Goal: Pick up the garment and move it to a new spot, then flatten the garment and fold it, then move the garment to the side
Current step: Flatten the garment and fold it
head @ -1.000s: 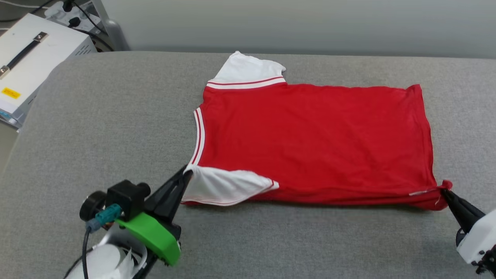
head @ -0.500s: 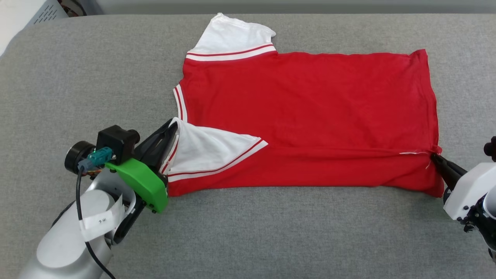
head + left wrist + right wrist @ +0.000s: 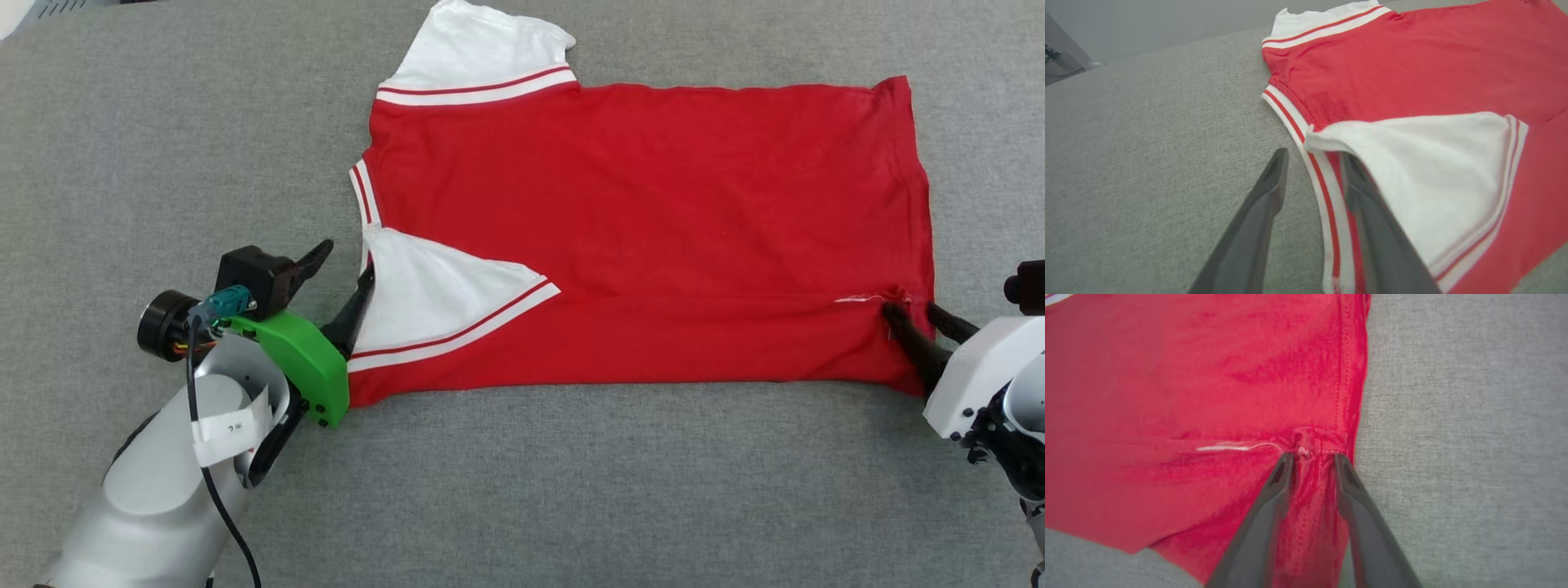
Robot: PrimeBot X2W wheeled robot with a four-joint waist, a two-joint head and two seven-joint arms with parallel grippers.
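Note:
The garment (image 3: pixel 637 204), red with white sleeves, lies flat on the grey padded surface. Its near strip is folded up over the body, so one white sleeve (image 3: pixel 433 294) lies on top of the red. My left gripper (image 3: pixel 343 273) is open at the collar end. The striped neck trim (image 3: pixel 1327 204) runs between its fingers, and one finger sits against the folded sleeve (image 3: pixel 1433 163). My right gripper (image 3: pixel 912 310) is open at the hem end. Its fingertips (image 3: pixel 1288 457) rest on the red cloth (image 3: pixel 1188 375), either side of the puckered hem fold.
Grey fabric surface (image 3: pixel 522 490) spreads around the garment, with bare room to the left and along the near edge. The far white sleeve (image 3: pixel 482 49) sticks out past the shirt's top edge. A pale wall (image 3: pixel 1147 20) rises behind the surface.
Both grippers were shut on the garment's near corners and have carried that edge up over the body, then opened and let go. The head camera has tilted down.

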